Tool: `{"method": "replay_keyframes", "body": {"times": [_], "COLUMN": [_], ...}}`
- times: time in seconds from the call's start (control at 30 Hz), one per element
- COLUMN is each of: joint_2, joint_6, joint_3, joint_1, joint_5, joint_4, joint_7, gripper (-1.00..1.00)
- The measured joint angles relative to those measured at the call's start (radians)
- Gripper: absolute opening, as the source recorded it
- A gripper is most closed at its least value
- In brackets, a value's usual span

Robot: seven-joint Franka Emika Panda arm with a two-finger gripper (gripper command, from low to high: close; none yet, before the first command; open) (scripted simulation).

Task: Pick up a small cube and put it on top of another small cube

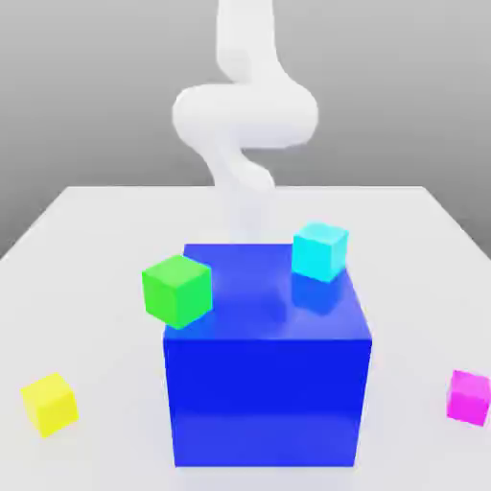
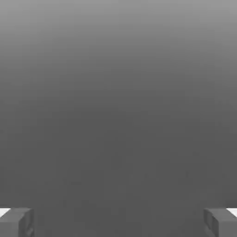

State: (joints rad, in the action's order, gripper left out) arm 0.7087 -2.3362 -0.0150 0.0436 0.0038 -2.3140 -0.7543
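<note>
1. The gripper [image 2: 118, 222] is wide open with nothing in it. In the hand view the two fingertips [image 2: 16, 222] sit far apart at opposite sides, with only blank grey between them.

2. The small magenta cube [image 1: 469, 396] sits on the white surface [image 1: 96, 240] at the exterior view's far right, near the front, well apart from the big blue cube [image 1: 267, 384].

3. The other small ones: the yellow cube [image 1: 49, 403] is on the surface at the exterior view's left. The cyan cube [image 1: 318, 251] and the green cube [image 1: 176, 289] are perched near the blue cube's top edges.

4. The arm [image 1: 245, 115] rises behind the blue cube, so I'd say the pick hasn't even started.

5. What could go wrong, imo:
   - The big blue cube stands between the arm and the magenta cube, so a low or straight reach could clip it or knock off the cyan one.
   - The magenta cube looks close to the exterior view's edge, so a sloppy descent might nudge it out of view.
   - If the cyan cube is the stacking target, it sits near an edge. An off-centre drop could tip both cubes over.
</note>
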Motion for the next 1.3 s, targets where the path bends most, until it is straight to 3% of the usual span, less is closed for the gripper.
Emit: {"method": "replay_keyframes", "body": {"times": [0.57, 0.87, 1.03, 1.07, 1.3], "joint_2": [-0.622, -0.956, -1.137, -1.155, -1.151], "joint_6": [-0.247, -0.376, -0.505, -0.519, -0.515], "joint_3": [-0.165, -0.219, -0.15, -0.141, -0.143], "joint_1": [0.261, 0.402, 0.47, 0.478, 0.476], "joint_5": [-0.024, -0.147, -0.234, -0.242, -0.242], "joint_4": [-0.095, -0.141, -0.11, -0.107, -0.108], "joint_7": [0.275, 0.336, 0.284, 0.278, 0.277], "gripper": [0.0, 0.0, 0.0, -1.0, -1.0]}}
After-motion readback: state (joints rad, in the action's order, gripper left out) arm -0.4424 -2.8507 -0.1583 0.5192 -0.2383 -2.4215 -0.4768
